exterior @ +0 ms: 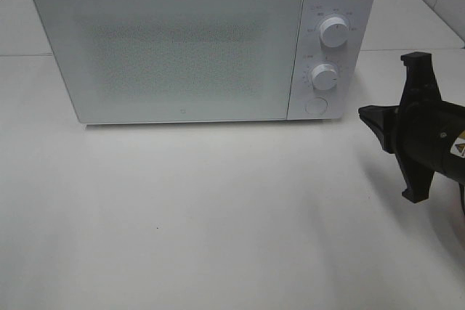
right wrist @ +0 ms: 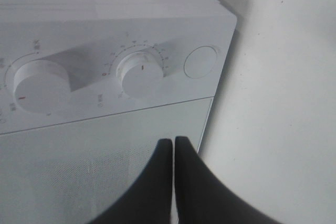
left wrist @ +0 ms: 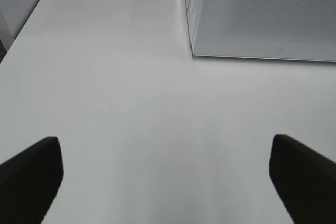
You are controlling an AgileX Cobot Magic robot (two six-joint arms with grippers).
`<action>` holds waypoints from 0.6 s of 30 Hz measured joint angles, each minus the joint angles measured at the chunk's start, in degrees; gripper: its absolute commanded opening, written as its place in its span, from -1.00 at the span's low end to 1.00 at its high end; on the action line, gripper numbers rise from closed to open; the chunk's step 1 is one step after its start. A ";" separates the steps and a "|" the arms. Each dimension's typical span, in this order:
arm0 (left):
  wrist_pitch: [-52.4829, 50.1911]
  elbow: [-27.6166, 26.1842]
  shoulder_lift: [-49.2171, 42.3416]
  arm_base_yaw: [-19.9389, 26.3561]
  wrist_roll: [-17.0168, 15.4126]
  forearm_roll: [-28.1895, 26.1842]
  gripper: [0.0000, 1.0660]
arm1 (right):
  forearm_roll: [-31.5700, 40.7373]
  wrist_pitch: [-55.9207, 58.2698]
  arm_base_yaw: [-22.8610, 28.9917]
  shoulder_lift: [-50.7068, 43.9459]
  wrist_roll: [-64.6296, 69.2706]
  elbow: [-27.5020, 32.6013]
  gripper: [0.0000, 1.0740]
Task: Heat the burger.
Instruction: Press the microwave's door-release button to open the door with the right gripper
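Observation:
The burger is out of view in all three frames. A white microwave (exterior: 174, 49) stands at the back of the table with its door shut. My right gripper (exterior: 363, 115) is shut and holds nothing. It hovers to the right of the microwave, pointing toward its control panel. In the right wrist view its closed fingertips (right wrist: 174, 141) sit just before the door's edge, below the lower knob (right wrist: 139, 72) and the round button (right wrist: 201, 62). My left gripper (left wrist: 164, 139) is open over bare table, left of the microwave's door (left wrist: 262, 19).
The control panel carries an upper knob (exterior: 333, 32), a lower knob (exterior: 324, 76) and a round button (exterior: 315, 105). The white table (exterior: 218, 215) stretches in front of the microwave. A tiled wall shows at the back right.

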 measured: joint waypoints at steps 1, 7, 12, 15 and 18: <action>0.00 0.00 0.00 0.00 0.00 0.00 0.88 | 0.00 0.00 0.00 0.00 0.00 0.00 -1.00; 0.00 0.00 0.00 0.00 0.00 0.00 0.88 | 0.69 -2.69 0.00 4.98 0.17 -1.95 -1.00; 0.00 0.00 0.00 0.00 0.00 0.00 0.88 | 0.86 -2.92 0.00 9.00 0.17 -5.73 -1.00; 0.00 0.00 0.00 0.00 0.00 0.00 0.88 | 0.86 -3.32 0.00 11.69 0.23 -7.85 -1.00; 0.00 0.00 0.00 0.00 0.00 0.00 0.88 | 0.86 -3.90 0.00 14.32 0.69 -10.08 -1.00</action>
